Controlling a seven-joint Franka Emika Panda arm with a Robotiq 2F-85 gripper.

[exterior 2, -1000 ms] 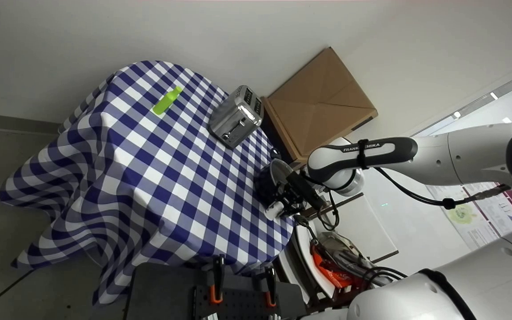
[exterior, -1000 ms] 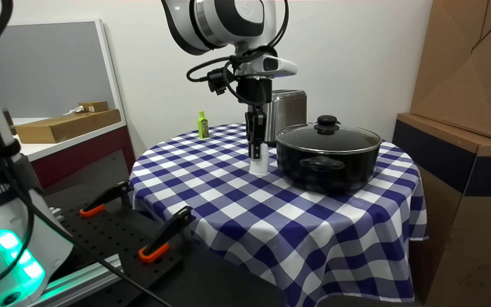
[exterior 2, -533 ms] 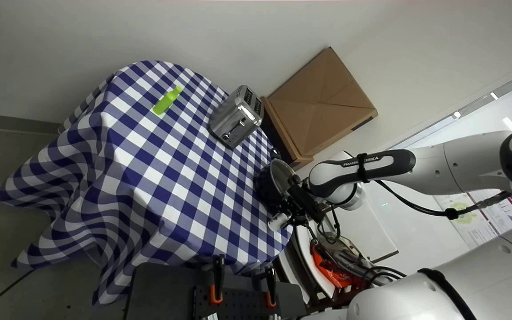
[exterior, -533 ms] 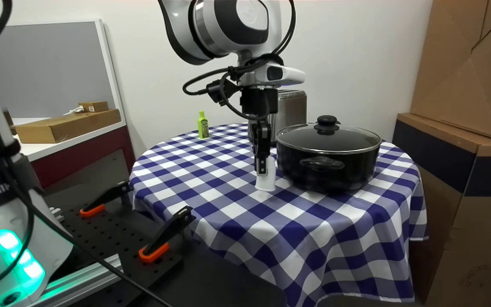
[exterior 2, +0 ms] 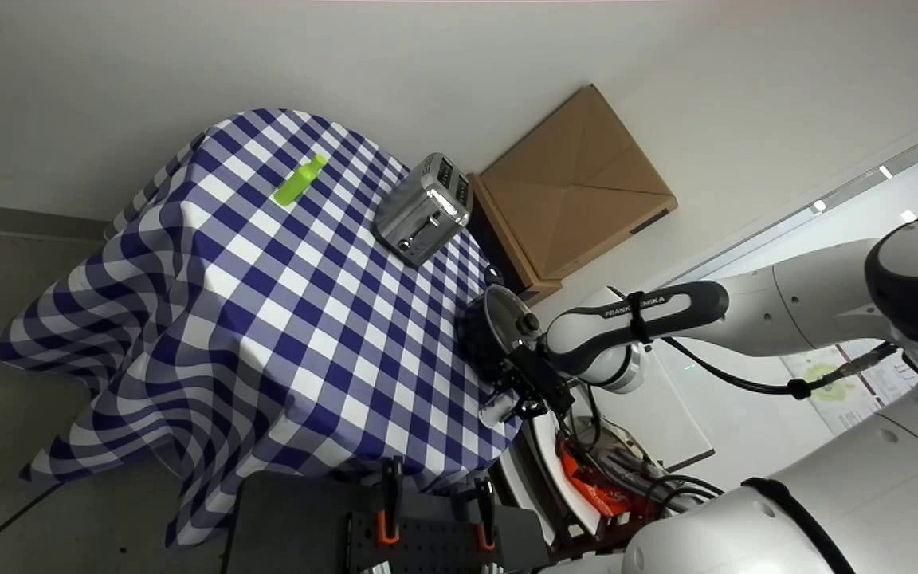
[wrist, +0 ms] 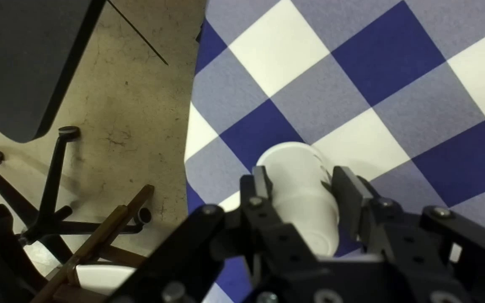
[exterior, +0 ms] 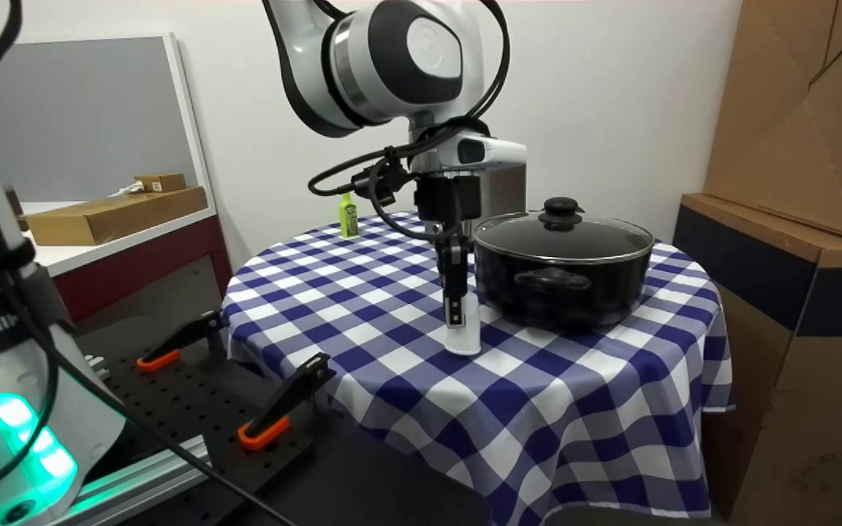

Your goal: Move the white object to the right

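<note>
The white object is a small plain cup, with its narrower end up. It stands at or just above the checked tablecloth, in front and to the left of the black pot in this exterior view. It also shows in the other exterior picture below the pot. In the wrist view my gripper has one finger on each side of the white object, shut around its middle. Whether its base touches the cloth I cannot tell. In an exterior view a finger of the gripper covers part of it.
The black pot with a glass lid stands close beside the gripper. The silver toaster and green bottle stand farther back. The table edge is near the gripper in the wrist view. Cardboard boxes stand beyond the table.
The gripper and the white object have moved together, down the picture in both exterior views, past the pot's side toward the table's near edge. Pot, toaster and green bottle have not moved.
</note>
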